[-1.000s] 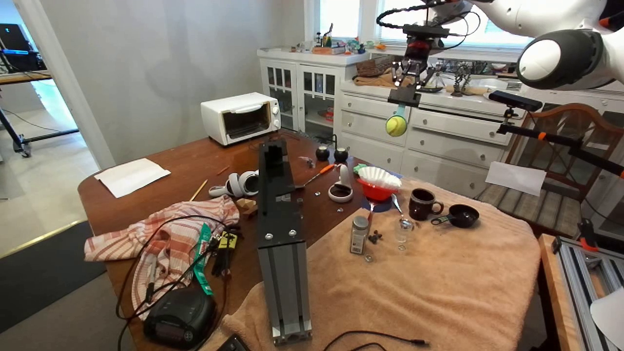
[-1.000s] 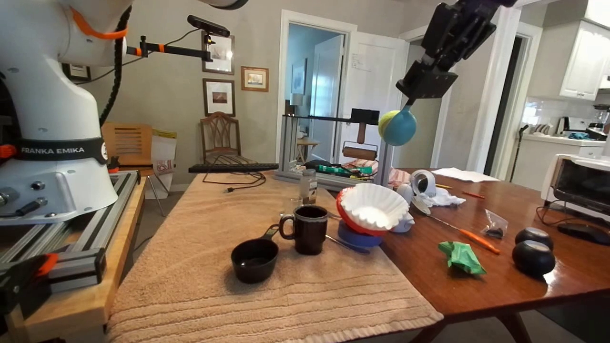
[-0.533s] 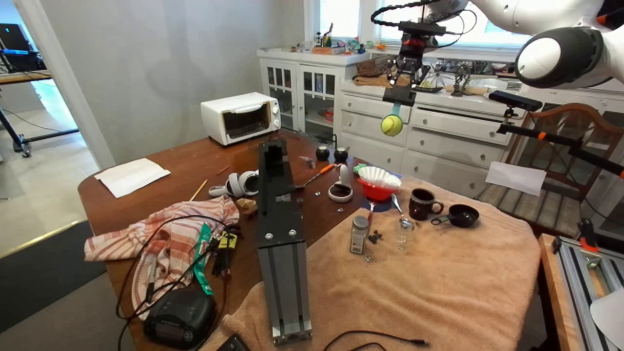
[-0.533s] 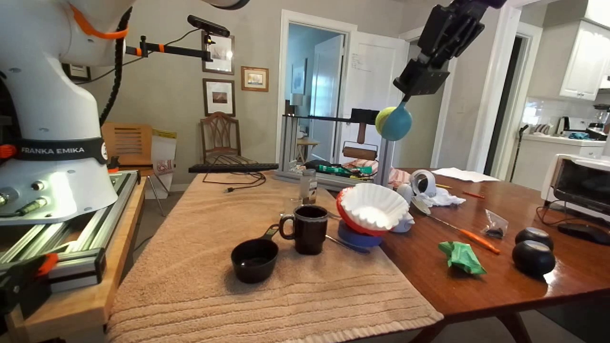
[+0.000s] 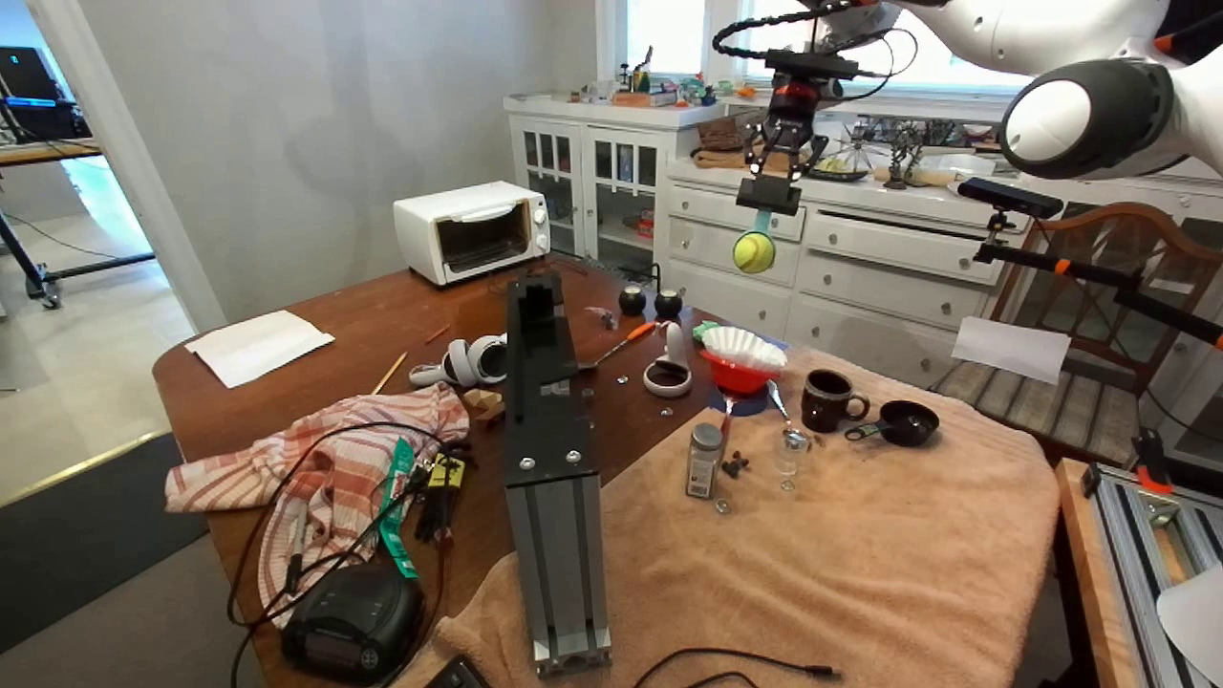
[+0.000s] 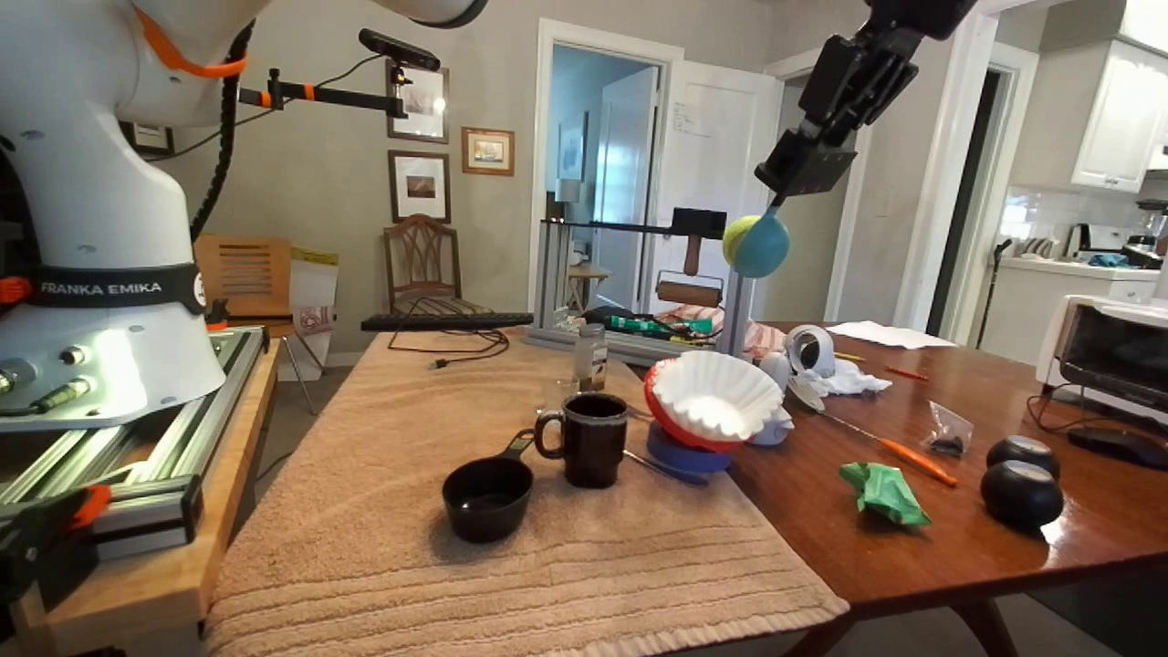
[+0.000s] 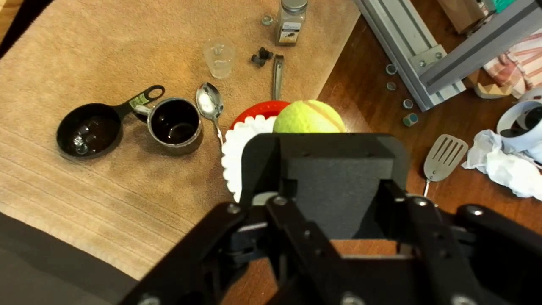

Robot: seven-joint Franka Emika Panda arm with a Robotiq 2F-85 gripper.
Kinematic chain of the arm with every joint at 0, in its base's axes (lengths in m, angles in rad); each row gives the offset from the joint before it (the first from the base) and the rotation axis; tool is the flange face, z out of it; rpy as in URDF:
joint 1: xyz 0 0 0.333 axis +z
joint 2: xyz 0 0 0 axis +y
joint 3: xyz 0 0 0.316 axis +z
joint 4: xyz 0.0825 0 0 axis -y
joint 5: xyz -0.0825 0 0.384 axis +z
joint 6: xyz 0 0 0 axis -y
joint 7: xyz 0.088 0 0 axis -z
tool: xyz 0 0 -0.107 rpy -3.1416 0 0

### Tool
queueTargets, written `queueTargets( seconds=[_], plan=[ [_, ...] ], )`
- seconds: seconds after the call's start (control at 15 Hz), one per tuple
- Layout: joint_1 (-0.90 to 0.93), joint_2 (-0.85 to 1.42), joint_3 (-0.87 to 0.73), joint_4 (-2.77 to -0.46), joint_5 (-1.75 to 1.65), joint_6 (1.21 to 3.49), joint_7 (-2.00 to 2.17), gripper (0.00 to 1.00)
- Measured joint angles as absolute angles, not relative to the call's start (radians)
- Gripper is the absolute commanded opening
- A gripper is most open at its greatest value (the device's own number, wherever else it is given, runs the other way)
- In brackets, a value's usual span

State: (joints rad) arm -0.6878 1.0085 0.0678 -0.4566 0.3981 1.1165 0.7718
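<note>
My gripper (image 5: 776, 172) is shut on a black block (image 5: 768, 196), which also fills the middle of the wrist view (image 7: 338, 190). A teal scoop (image 6: 765, 245) hangs from the block, its bowl round and smooth. A yellow-green tennis ball (image 5: 754, 252) sits against the scoop's bowl; it peeks out beyond the block in the wrist view (image 7: 309, 116). Block, scoop and ball hang in the air above the table. Below stands a red bowl (image 5: 740, 378) with a white fluted paper filter (image 6: 716, 397) in it, on a blue base (image 6: 686, 453). The block hides part of the filter in the wrist view.
A dark mug (image 6: 593, 440), a black measuring cup (image 6: 488, 500) and a spice jar (image 5: 703, 461) stand on the tan towel (image 5: 860, 554). A tall black-topped metal frame (image 5: 549, 401) stands mid-table. A spatula (image 7: 444, 156), green wrapper (image 6: 883, 493) and toaster oven (image 5: 473, 232) are around.
My gripper has moved left in both exterior views with the block, scoop and ball, dipping slightly in the last half second. The things on the table have not moved.
</note>
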Motion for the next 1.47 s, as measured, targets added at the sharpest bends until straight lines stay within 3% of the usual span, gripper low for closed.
queueTargets(
  seconds=[0.47,1.47],
  plan=[
    [-0.67,1.02,0.044,-0.457,0.394,1.267,0.772,0.22],
    [-0.6,1.02,-0.056,-0.456,0.236,1.352,0.698,0.22]
  ],
)
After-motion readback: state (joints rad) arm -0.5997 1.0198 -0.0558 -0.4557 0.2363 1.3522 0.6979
